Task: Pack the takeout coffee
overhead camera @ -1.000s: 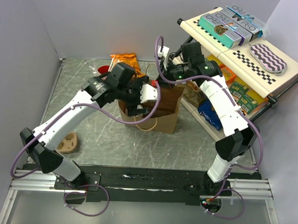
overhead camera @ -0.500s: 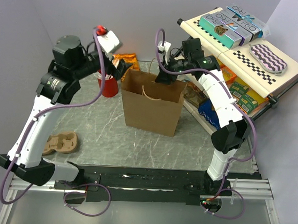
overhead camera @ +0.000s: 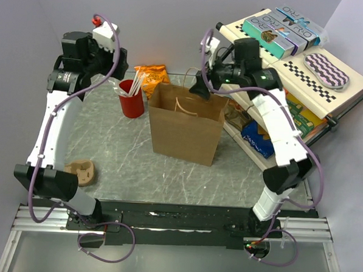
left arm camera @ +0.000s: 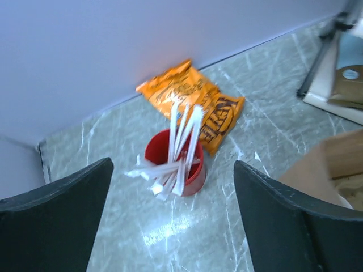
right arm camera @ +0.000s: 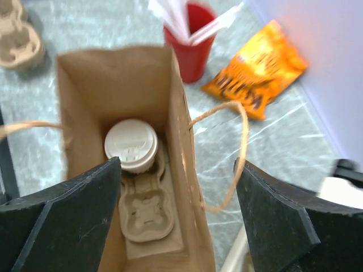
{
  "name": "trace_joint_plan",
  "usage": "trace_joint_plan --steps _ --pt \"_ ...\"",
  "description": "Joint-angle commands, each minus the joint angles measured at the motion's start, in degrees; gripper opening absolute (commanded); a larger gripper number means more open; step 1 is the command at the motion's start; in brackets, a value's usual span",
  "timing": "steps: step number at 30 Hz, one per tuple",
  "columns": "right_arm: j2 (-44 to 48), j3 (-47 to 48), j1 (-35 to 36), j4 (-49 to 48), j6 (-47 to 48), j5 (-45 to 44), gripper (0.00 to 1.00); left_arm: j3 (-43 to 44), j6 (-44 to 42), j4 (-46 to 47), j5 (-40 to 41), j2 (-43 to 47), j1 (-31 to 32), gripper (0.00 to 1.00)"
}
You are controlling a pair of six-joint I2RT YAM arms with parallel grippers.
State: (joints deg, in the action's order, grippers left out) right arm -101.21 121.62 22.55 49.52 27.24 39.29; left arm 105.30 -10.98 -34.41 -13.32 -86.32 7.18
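The left gripper [left arm camera: 172, 170] has its two dark fingers [left arm camera: 62, 215] spread wide with nothing between them. In its wrist view they frame a red cup [left arm camera: 193, 173] stuffed with white sticks [left arm camera: 180, 133], which stands below on the grey marbled table [left arm camera: 102, 136]. An orange snack packet [left arm camera: 195, 105] lies just behind the cup, near the wall at the upper centre of that frame.

The right gripper [right arm camera: 177, 164] is likewise spread and holds nothing. It hangs over the open mouth of the brown paper bag [right arm camera: 108, 85] (the bag's right-hand wall runs between the fingers in the wrist view). Down inside, at the middle left of that frame, the takeout coffee [right arm camera: 130, 144] stands upright with its white domed lid showing. It is seated in a brown pulp carrier [right arm camera: 148, 212] on the bag's floor. One twine handle [right arm camera: 241, 130] loops out beyond the rim to the right.

From above, the bag stands upright at the centre of the table, with the red cup to its upper left. A second pulp carrier [overhead camera: 82, 173] lies at the lower left, well apart from the bag. A rack [overhead camera: 295, 63] of boxed goods fills the upper right.
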Motion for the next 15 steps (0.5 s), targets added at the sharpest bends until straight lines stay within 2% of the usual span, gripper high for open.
trace_joint_plan --steps 1,5,6,7,8,10,15 --pt "9.79 0.2 -0.31 -6.44 -3.86 -2.28 0.86 -0.17 6.23 1.63 -3.45 -1.21 -4.27 0.89" --pt "15.76 -4.45 -0.31 -8.99 -5.18 -3.25 0.86 -1.41 6.94 1.11 -6.54 -2.88 -6.3 0.77" --pt "16.39 -6.2 -0.31 -9.35 -5.45 -3.51 0.86 -1.32 6.77 0.76 -7.06 -3.93 -6.74 0.73" --pt "17.09 -7.01 -0.22 -9.18 -5.53 -3.6 0.86 -0.89 6.68 0.4 -7.5 -4.46 -6.91 0.64" --pt "17.71 -7.71 -0.31 -9.09 -5.45 -3.69 0.86 -0.71 6.59 -0.12 -8.38 -4.99 -7.0 0.61" --pt "18.15 -9.64 -0.31 -9.09 -5.97 -3.78 0.86 -0.44 6.76 -0.04 -8.3 -6.4 -7.0 0.57" --pt "17.8 -10.18 -0.31 -9.26 -6.33 -3.08 0.86 2.97 5.45 -2.67 -7.85 -11.22 -8.58 0.56"
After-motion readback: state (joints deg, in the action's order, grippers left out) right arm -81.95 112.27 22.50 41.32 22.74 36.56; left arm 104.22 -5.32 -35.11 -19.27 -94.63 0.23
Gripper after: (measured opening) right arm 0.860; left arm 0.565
